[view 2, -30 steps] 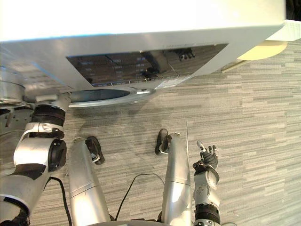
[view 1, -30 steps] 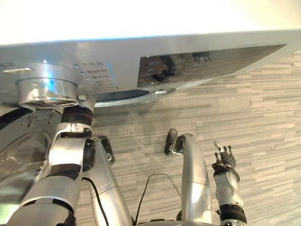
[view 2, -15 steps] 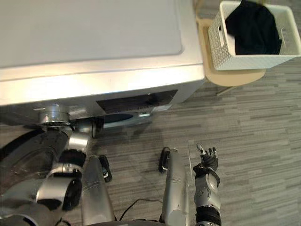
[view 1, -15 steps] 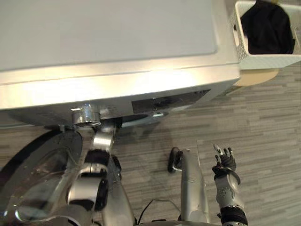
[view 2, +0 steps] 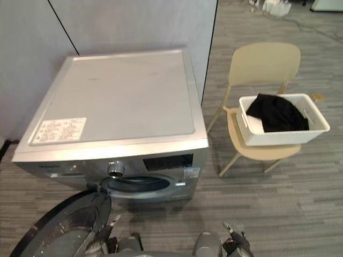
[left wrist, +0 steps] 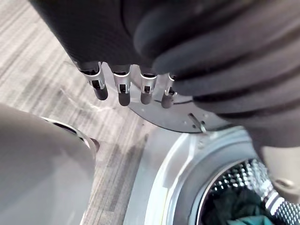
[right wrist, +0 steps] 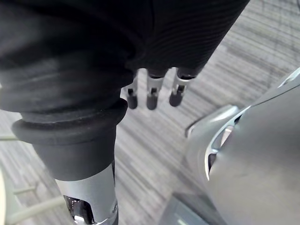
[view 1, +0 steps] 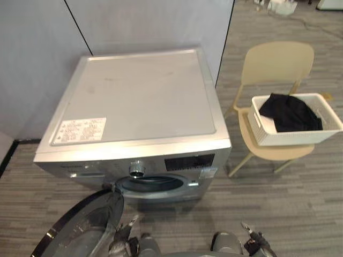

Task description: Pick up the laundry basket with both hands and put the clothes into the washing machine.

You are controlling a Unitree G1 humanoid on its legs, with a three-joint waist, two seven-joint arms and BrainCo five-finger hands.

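Grey carpet (view 1: 300, 206) shows beneath the left robot hand (left wrist: 121, 89) and right robot hand (right wrist: 152, 91), both slack-fingered and empty; the laundry basket (view 1: 295, 138) of black clothes (view 1: 289, 113) sits on a chair (view 1: 276, 61) well beyond the right one, so approach squarely and grip opposite rims.

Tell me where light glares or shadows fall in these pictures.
Left eye view: the top of the washing machine carries a soft sheen, and a shadow lies on the floor below its front. Left wrist view: the drum glints around dark clothes.
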